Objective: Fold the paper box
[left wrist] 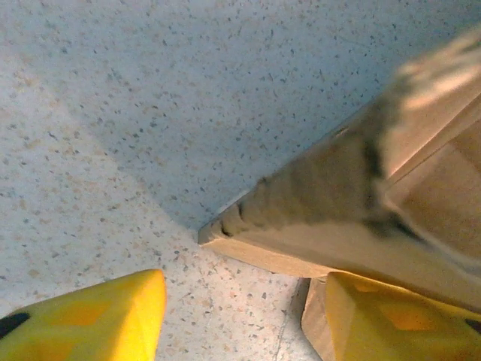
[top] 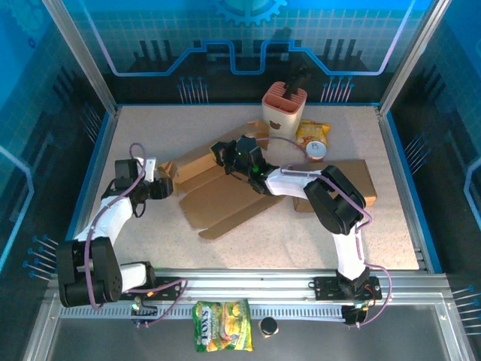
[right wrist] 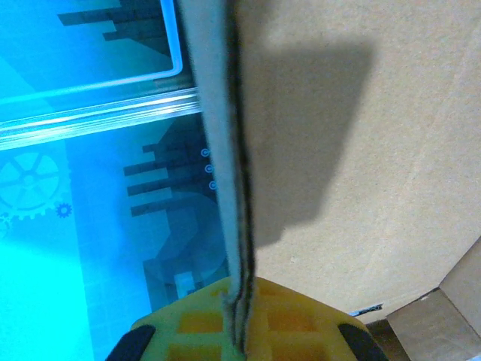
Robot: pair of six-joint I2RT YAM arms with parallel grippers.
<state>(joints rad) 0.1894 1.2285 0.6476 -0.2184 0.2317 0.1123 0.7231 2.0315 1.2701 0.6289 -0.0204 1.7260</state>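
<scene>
Clamping paper box point(top: 218, 203) edge: right jaws; left jaws apart beside corner

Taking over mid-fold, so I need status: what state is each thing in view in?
paper box: unfolded, mostly flat, one panel raised.
right tool: shut on the raised panel's edge.
left tool: open, at the box's left flap corner.
second cardboard box: formed and closed, untouched.
can: upright.
beige container: upright.

Your paper box point(top: 218, 199) is plain brown, the table point(top: 391, 226) under it speckled beige, the bag point(top: 312, 133) beyond it yellow.
</scene>
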